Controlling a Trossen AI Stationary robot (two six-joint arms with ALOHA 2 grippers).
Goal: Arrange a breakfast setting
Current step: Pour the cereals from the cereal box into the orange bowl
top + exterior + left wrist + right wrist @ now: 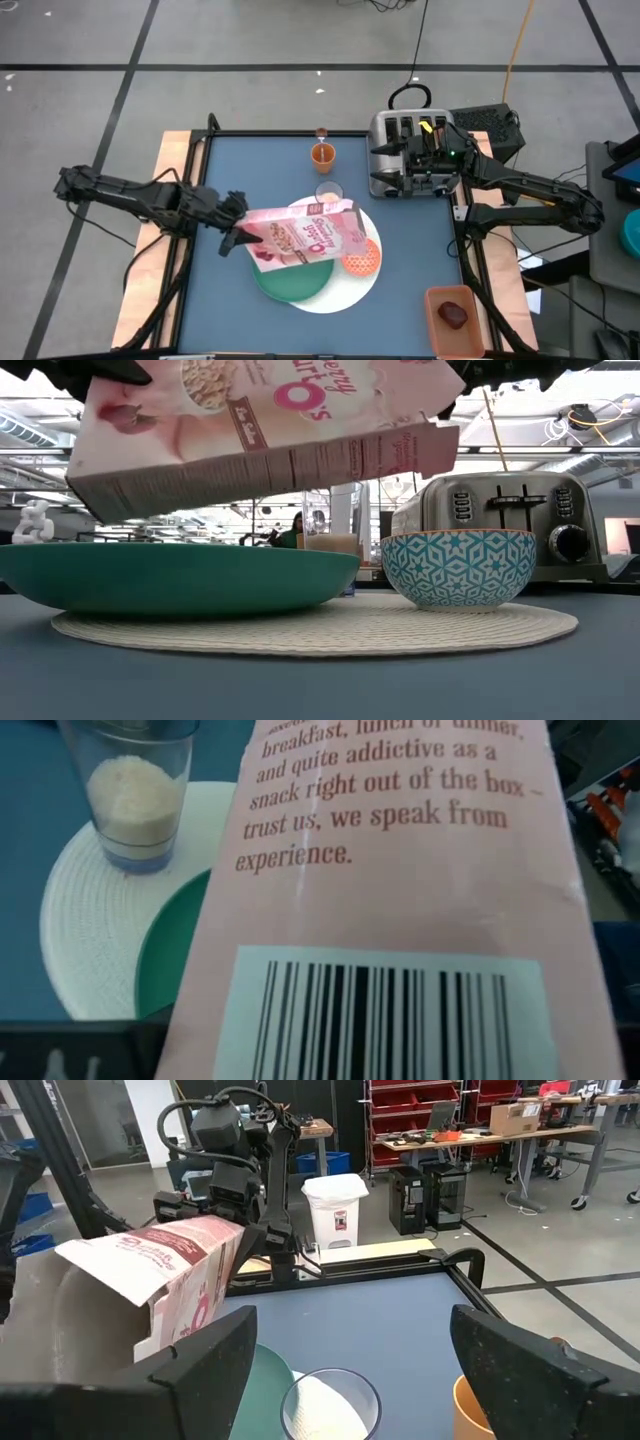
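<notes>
High view takes in the whole blue tabletop: the left gripper grips the pink box, jaws closed on its end, holding it tilted in the air over the white plate and the green plate. The right gripper hangs over the toaster at the far right edge, its jaws spread wide with nothing between them. The back left of the tabletop is bare, and so is the near left corner.

Low view alone shows the gap under the box: it clears the green plate, and the patterned bowl stands on the woven white plate just beside it.

Left wrist view is mostly box back and barcode, with the glass on the white plate's rim, well beyond the jaws.

High view puts the orange cup farther back, apart from the plates.
</notes>
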